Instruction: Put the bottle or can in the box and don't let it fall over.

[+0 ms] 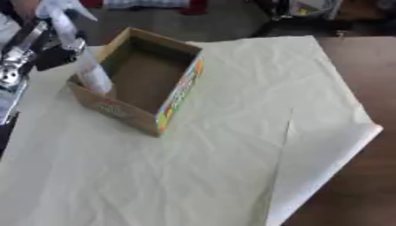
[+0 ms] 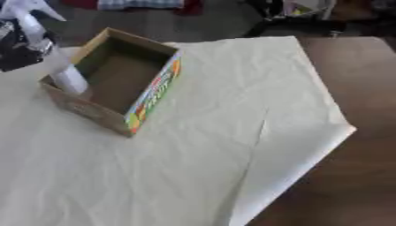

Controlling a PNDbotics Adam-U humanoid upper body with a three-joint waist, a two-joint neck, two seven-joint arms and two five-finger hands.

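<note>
Left hand (image 1: 43, 44) at upper-left edge, black and silver, reaching in beside box — fingers wrapped round upper part of white spray bottle (image 1: 85, 62). Bottle tilted, base inside cardboard box (image 1: 166, 103) at its near-left corner. Box open-topped on pale wrinkled cloth (image 1: 232, 145) — brown table (image 2: 363, 88) bare at right.

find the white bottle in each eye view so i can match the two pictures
Left eye view: the white bottle stands in the box's near-left corner, upper left of the picture.
Right eye view: same corner, nearer the left edge.
Shared landmark: the cardboard box with its colourful printed side.
</note>
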